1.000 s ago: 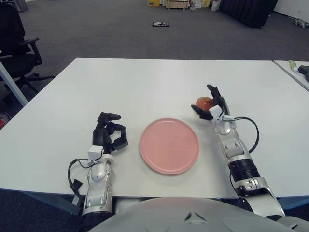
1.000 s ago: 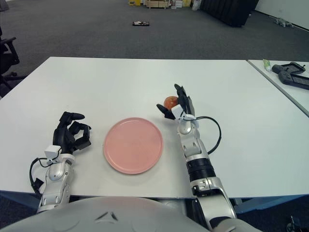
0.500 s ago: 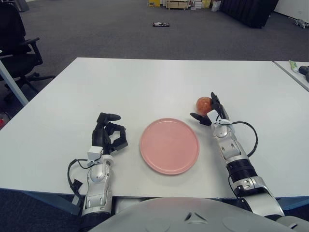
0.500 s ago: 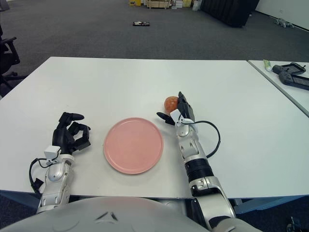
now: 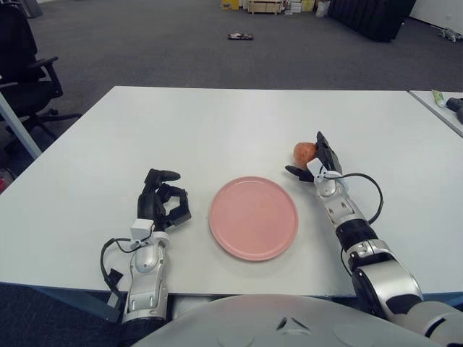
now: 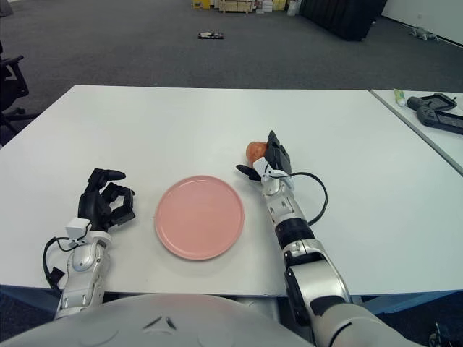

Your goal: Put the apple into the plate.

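A red apple (image 5: 304, 152) sits on the white table (image 5: 217, 130), to the right of and just beyond a pink plate (image 5: 253, 217). My right hand (image 5: 315, 163) is right at the apple, fingers spread around its near and right side, thumb out to the left. It does not grip the apple. My left hand (image 5: 163, 202) rests on the table left of the plate, fingers curled and empty. The plate holds nothing.
A second table (image 5: 441, 108) with a green tube and a black device stands at the right edge. A black office chair (image 5: 25, 65) is at the far left. A small object (image 5: 240, 35) lies on the carpet beyond.
My right hand came down a little at the apple's right side. The apple, plate and left hand have not moved.
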Robot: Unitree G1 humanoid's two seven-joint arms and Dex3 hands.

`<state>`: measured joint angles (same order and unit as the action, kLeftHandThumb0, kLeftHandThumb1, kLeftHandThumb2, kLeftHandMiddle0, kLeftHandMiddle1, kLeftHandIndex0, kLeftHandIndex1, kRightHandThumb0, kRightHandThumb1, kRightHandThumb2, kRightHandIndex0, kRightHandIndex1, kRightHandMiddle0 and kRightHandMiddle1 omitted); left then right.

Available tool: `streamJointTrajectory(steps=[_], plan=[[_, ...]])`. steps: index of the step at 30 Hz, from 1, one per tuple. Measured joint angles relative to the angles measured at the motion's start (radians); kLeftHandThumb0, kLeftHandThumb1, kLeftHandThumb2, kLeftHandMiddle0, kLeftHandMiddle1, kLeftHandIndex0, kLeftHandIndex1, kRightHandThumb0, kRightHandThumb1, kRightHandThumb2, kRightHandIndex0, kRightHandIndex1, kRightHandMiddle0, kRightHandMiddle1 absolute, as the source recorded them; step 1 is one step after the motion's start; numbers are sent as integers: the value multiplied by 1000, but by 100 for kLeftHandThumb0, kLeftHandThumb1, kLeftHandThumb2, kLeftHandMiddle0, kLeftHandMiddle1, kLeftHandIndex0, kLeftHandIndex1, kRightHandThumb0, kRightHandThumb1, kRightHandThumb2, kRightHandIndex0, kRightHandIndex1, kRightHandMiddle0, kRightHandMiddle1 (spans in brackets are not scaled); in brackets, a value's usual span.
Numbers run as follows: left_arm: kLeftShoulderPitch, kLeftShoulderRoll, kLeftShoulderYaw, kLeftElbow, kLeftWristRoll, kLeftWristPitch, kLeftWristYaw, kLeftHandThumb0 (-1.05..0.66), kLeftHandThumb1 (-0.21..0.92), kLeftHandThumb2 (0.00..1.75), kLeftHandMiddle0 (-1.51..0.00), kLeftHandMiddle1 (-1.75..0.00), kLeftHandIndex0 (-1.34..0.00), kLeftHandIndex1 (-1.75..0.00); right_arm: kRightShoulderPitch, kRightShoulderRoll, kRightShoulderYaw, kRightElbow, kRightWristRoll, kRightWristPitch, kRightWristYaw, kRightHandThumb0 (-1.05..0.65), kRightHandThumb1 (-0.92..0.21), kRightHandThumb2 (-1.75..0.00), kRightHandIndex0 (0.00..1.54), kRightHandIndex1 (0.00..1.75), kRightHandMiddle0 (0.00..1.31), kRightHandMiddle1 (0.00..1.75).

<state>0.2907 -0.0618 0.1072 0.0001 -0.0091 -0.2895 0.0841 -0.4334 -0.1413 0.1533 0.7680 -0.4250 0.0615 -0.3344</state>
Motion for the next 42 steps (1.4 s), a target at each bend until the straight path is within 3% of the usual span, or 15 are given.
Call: streamJointTrajectory(steps=[2, 9, 13, 18, 21, 25, 31, 35, 37, 38, 39, 41, 42], plan=[[0, -1, -1, 0, 0, -2, 0, -1, 32, 130, -59, -165, -45, -175, -30, -1, 6, 47, -2, -3, -12, -87, -51, -56, 0, 0, 0, 0], [0, -3, -4, 0, 1, -4, 0, -1, 32, 128, -60, -162, -46, -175, -117, 4, 22, 173, -3, 17, -39, -72, -38, -88, 4, 3, 1, 0], [1, -4, -5, -1, 1, -4, 0, -1, 32, 129, -60, -163, -45, -175, -145, 9, 31, 217, -3, 28, -57, -69, -39, -90, 1, 38, 0, 22], [3, -4, -5, -2, 1, -4, 0, -1, 32, 129, -59, -163, -46, -175, -176, 14, 41, 280, -2, 20, -86, -57, -38, -96, 0, 90, 0, 72], [5, -4, -6, -5, 3, -4, 0, -1, 32, 129, -59, -164, -46, -175, -190, 14, 42, 319, 0, 2, -107, -55, -39, -98, 0, 114, 0, 94], [10, -4, -6, -6, 8, -4, 2, -1, 32, 129, -58, -165, -45, -175, -214, 15, 41, 387, 3, -36, -140, -54, -40, -100, 0, 133, 0, 117], [12, -4, -4, -7, 12, -4, 3, -1, 32, 129, -59, -165, -45, -175, -223, 15, 41, 442, 3, -94, -193, -54, -41, -105, 4, 151, 0, 160], [12, -4, 0, -7, 7, -4, 2, -1, 32, 129, -60, -163, -45, -175, -223, 15, 42, 453, 3, -119, -220, -53, -42, -106, 8, 156, 0, 171], [12, -4, 1, -7, 3, -4, 2, -1, 32, 129, -60, -163, -45, -175, -223, 15, 42, 455, 3, -128, -229, -50, -47, -103, 10, 159, 10, 173], [12, -4, 1, -7, 2, -4, 2, -1, 32, 128, -61, -162, -44, -175, -223, 15, 43, 457, 3, -132, -232, -40, -61, -93, 14, 163, 35, 174], [13, -5, 1, -7, -1, -4, 2, -1, 32, 128, -61, -162, -44, -175, -223, 16, 43, 459, 3, -141, -238, -40, -61, -93, 15, 163, 35, 174], [13, -4, 1, -7, -1, -4, 2, -1, 32, 128, -60, -162, -45, -175, -223, 17, 43, 459, 3, -141, -246, -17, -55, -96, 37, 150, 39, 175], [13, -4, 1, -7, -2, -6, 2, -1, 32, 128, -60, -162, -45, -175, -223, 19, 42, 460, 4, -141, -253, -14, -54, -97, 41, 148, 40, 175]])
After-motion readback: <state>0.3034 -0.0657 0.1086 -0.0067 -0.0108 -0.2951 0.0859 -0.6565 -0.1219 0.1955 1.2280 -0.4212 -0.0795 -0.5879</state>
